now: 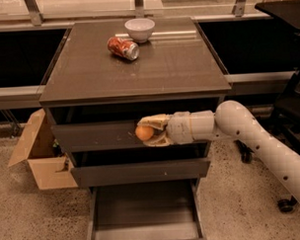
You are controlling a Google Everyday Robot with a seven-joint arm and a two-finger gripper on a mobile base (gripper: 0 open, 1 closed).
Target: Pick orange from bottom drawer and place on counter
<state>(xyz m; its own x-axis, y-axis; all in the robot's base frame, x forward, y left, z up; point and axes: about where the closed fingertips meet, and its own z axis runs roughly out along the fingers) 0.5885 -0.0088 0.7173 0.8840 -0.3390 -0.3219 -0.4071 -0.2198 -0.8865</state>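
My gripper (146, 132) is shut on the orange (144, 133), a small round fruit held between the yellowish fingers. It hangs in front of the top drawer front, below the front edge of the counter (153, 67). The white arm reaches in from the right. The bottom drawer (143, 211) is pulled out at the foot of the cabinet and its inside looks empty.
A crushed red soda can (123, 48) and a white bowl (140, 29) stand at the back of the counter. An open cardboard box (40, 155) sits on the floor left of the cabinet. A dark chair base (289, 137) is at the right.
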